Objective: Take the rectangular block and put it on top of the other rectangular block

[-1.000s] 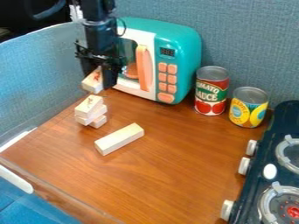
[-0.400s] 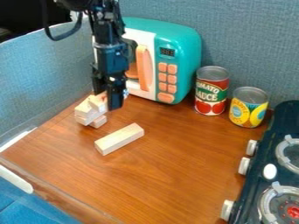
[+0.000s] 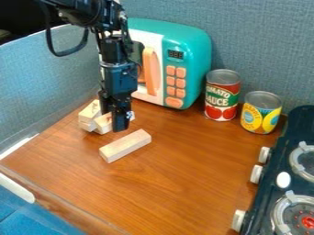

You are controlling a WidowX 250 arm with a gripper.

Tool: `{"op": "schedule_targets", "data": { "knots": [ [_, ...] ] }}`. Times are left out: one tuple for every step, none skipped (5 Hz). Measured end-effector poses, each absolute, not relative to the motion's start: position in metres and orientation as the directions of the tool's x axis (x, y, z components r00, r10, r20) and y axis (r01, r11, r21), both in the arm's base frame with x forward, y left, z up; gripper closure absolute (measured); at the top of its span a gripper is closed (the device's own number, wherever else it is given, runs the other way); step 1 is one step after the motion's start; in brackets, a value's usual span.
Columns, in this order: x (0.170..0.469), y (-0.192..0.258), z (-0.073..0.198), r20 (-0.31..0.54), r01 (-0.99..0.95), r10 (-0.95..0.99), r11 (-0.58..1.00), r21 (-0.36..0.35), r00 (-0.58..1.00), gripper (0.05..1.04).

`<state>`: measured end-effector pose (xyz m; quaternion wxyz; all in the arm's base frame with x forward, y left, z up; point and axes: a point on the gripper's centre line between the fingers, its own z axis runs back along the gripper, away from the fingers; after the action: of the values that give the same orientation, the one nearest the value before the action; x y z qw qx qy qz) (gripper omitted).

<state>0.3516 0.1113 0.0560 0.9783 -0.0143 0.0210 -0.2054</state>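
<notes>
The black gripper (image 3: pixel 114 120) hangs above the wooden counter (image 3: pixel 178 176), and its fingers are closed on one rectangular block (image 3: pixel 103 124). This block is near the small pile of blocks (image 3: pixel 90 110), at the pile's right side in the view (if the two are touching, I cannot tell). The other rectangular block (image 3: pixel 125 145) lies flat on the counter, nearer to the camera, and nothing is on top of it. So the held block is apart from this one, in the air.
</notes>
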Motion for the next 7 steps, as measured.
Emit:
{"op": "schedule_targets", "data": {
  "knots": [
    [0.351,0.109,0.051,-0.057,0.421,-0.421,0.907,-0.024,0.905,0.487],
    [0.349,0.106,0.035,-0.089,0.424,-0.425,0.905,-0.031,0.901,0.487],
    [0.351,0.103,0.023,-0.098,0.423,-0.421,0.906,-0.010,0.902,0.487],
    [0.351,0.102,0.017,-0.114,0.409,-0.406,0.912,0.006,0.907,0.487],
    [0.350,0.101,0.013,-0.106,0.377,-0.374,0.926,0.014,0.921,0.416],
    [0.346,0.098,0.009,-0.093,0.316,-0.314,0.949,0.002,0.945,0.136],
    [0.347,0.104,0.020,-0.051,0.269,-0.269,0.963,-0.005,0.962,0.079]
  ]
}}
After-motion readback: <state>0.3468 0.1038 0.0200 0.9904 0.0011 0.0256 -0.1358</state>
